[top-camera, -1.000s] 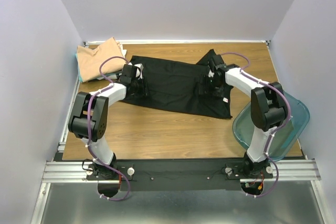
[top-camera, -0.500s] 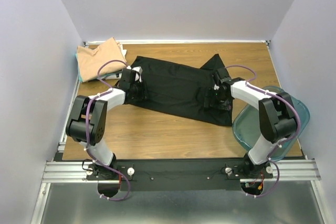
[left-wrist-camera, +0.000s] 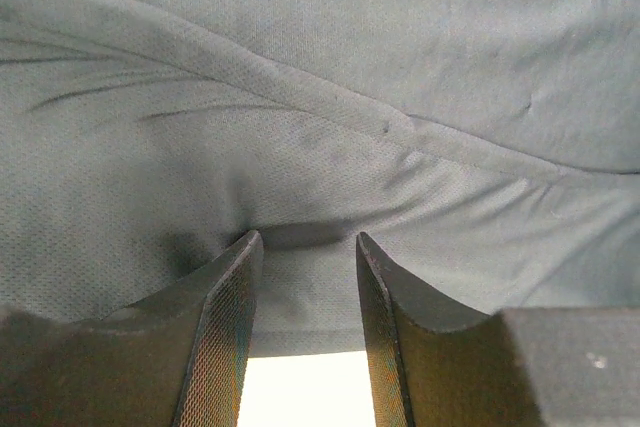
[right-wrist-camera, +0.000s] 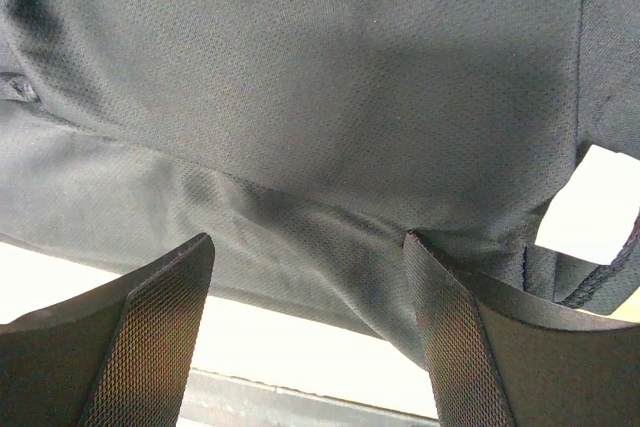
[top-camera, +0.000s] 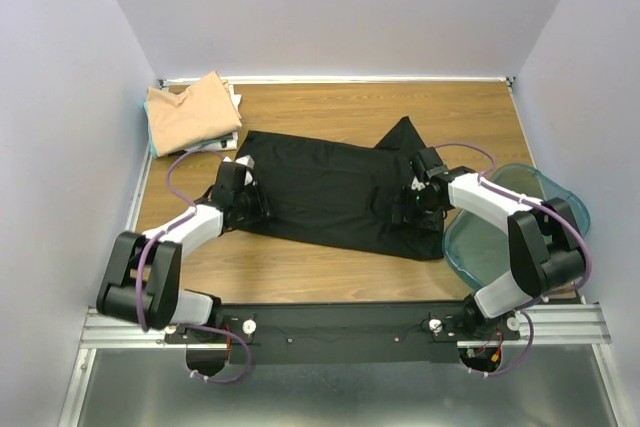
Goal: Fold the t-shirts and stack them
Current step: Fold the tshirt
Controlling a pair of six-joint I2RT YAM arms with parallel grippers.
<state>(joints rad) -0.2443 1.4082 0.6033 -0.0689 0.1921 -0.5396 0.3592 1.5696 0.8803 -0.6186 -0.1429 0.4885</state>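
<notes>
A plain black t-shirt (top-camera: 335, 187) lies spread flat across the middle of the table. My left gripper (top-camera: 244, 209) rests on its left edge. In the left wrist view the gripper (left-wrist-camera: 305, 239) is open, both tips pressing down on the black cloth (left-wrist-camera: 320, 97), whose hem runs across the gap. My right gripper (top-camera: 413, 207) sits on the shirt's right part. The right wrist view shows it (right-wrist-camera: 310, 239) wide open, tips on the cloth (right-wrist-camera: 300, 77), beside a small white patch (right-wrist-camera: 595, 205) at the hem. A tan t-shirt (top-camera: 190, 112) lies folded at the back left.
A clear teal bin (top-camera: 545, 209) sits at the table's right edge, under my right arm. Pale cloth (top-camera: 232, 137) pokes out beneath the tan shirt. Grey walls close in the back and both sides.
Both grippers have drawn back toward the near edge, and the black shirt has slid that way with them. The left jaws have narrowed a little.
</notes>
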